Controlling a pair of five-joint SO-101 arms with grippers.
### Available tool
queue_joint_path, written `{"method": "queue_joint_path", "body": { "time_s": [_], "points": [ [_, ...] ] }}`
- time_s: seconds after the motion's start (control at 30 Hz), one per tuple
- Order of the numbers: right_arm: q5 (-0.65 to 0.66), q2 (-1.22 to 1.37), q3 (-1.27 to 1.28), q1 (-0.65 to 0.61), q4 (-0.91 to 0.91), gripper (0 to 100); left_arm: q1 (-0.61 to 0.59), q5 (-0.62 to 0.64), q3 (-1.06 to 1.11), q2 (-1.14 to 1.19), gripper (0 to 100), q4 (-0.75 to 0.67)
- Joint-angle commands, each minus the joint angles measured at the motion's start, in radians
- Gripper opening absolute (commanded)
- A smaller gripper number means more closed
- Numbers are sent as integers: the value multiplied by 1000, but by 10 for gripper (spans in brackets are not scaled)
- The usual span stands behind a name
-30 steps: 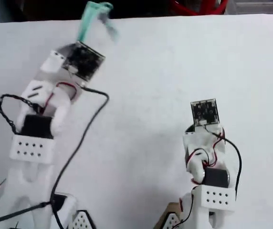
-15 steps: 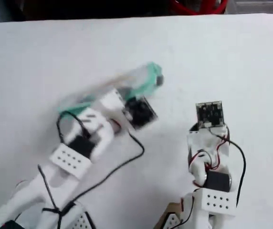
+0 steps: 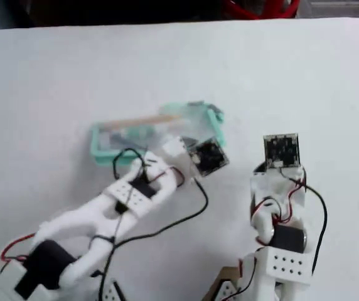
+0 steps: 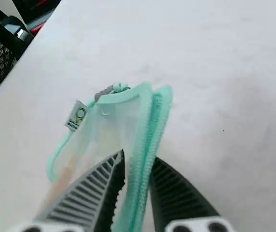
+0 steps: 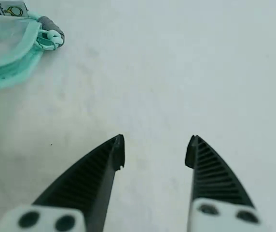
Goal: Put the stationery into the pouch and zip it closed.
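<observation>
- We see a clear, mint-edged pouch (image 3: pixel 126 135), at ten o'clock from the right arm (image 3: pixel 278 207).
- Our left gripper (image 4: pixel 138 155) pinches its zipper edge (image 4: pixel 146 125).
- Right gripper (image 5: pixel 155 147) gapes wide, empty.

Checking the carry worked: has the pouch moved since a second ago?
Yes. The pouch, gripped by the left gripper, has come away from the table's far edge toward the middle, nearer the right arm.
</observation>
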Motion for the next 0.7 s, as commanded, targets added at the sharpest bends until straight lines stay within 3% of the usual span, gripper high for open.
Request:
{"method": "queue_joint_path", "body": {
  "time_s": [0.0,0.17,0.43,0.67],
  "points": [
    [-5,-13,-5,13,-15,202,50,153,-63,19,153,-5],
    [-5,-13,-5,13,-18,202,10,180,-157,19,168,129],
    [-3,-13,-5,13,-19,201,56,180,-327,-177,169,663],
    [0,-13,-5,13,-19,201,79,180,-381,-403,169,847]
  ]
}}
